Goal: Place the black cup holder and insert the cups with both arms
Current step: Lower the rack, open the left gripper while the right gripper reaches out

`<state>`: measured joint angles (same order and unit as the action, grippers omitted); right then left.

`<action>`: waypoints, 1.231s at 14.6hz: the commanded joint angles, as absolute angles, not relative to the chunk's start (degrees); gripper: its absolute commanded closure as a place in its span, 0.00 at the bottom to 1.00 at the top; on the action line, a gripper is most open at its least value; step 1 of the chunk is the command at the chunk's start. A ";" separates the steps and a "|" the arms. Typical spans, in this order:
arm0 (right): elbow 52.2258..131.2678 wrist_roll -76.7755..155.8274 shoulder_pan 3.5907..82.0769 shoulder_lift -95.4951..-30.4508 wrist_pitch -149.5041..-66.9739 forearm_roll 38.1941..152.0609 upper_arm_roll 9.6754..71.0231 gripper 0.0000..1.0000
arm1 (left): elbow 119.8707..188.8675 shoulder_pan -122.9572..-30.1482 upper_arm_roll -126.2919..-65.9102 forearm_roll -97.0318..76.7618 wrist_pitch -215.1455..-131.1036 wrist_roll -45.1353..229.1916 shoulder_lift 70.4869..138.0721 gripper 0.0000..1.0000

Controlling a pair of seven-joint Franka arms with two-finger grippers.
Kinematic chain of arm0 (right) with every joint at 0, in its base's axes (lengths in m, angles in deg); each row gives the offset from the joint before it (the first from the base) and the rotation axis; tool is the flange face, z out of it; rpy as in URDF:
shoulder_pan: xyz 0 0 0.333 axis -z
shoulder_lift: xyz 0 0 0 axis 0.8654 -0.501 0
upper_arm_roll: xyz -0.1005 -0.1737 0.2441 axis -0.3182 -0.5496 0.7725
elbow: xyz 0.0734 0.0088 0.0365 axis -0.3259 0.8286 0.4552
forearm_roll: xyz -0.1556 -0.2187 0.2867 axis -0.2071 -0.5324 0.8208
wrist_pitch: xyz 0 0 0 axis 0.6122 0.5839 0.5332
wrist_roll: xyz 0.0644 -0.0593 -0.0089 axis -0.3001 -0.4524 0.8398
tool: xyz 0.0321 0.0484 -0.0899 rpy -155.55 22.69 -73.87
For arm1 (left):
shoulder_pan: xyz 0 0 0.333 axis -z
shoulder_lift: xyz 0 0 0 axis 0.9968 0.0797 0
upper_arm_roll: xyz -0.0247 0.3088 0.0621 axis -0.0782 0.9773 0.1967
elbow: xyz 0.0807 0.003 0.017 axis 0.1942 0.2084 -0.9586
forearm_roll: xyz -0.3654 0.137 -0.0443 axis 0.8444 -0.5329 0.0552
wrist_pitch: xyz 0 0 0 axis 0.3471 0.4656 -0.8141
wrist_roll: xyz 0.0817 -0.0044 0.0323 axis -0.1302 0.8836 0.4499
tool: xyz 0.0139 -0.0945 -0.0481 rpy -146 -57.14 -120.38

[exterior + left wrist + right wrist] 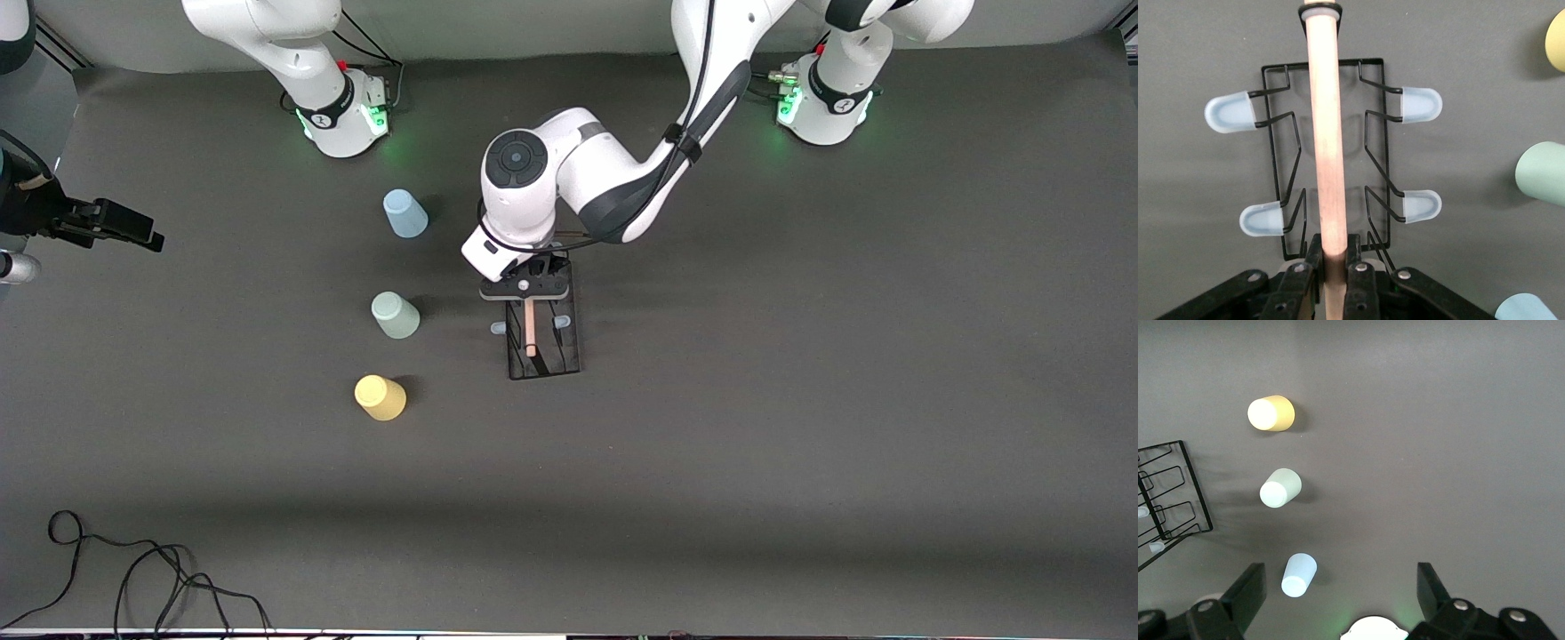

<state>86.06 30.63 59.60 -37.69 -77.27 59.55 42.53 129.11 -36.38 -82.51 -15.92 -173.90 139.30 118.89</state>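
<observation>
The black cup holder [544, 354] is at the table's middle. My left gripper [526, 286] is shut on one end of its light wooden rod handle [530, 331]. In the left wrist view my left gripper [1336, 257] clamps the rod [1325, 133], with pale blue prong tips [1421, 105] on both sides. I cannot tell whether the base touches the table. Three cups lie in a row toward the right arm's end: light blue [405, 213], mint green [395, 315], yellow [380, 397]. My right gripper [133, 231] waits open and empty over that end's edge.
The right wrist view shows my right gripper [1341, 587], the yellow cup [1271, 413], the mint cup [1280, 488], the blue cup [1299, 575] and the holder's frame [1197, 488]. Black cables [133, 578] lie at the table's front edge. Green-lit arm bases [347, 116] stand at the back.
</observation>
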 commanded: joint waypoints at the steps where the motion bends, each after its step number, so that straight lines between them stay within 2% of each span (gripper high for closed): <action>1: 86.50 29.22 59.49 -36.78 -76.99 60.39 42.55 0.00 | 126.99 -36.03 -81.82 -15.53 -173.82 140.95 119.61 0.18; 2: 86.50 29.22 59.49 -36.78 -76.99 60.39 42.55 0.00 | 126.99 -35.95 -81.82 -15.35 -173.82 140.95 119.35 0.00; 7: 86.33 27.91 59.40 -36.96 -77.17 60.65 42.81 0.00 | 126.46 -37.34 -81.03 -15.26 -171.46 140.95 115.33 0.00; 13: 89.12 13.41 50.36 -38.19 -81.28 63.55 42.81 0.00 | 127.69 -49.55 -81.12 -15.52 -153.29 134.91 102.67 0.00; 15: 93.25 11.47 49.04 -37.67 -85.76 65.13 42.81 0.00 | 131.01 -55.34 -81.12 -15.52 -148.97 125.53 97.84 0.00; 18: 101.15 8.84 46.32 -37.49 -94.97 65.49 42.81 0.00 | 139.27 -65.00 -81.03 -15.79 -148.07 111.03 90.55 0.00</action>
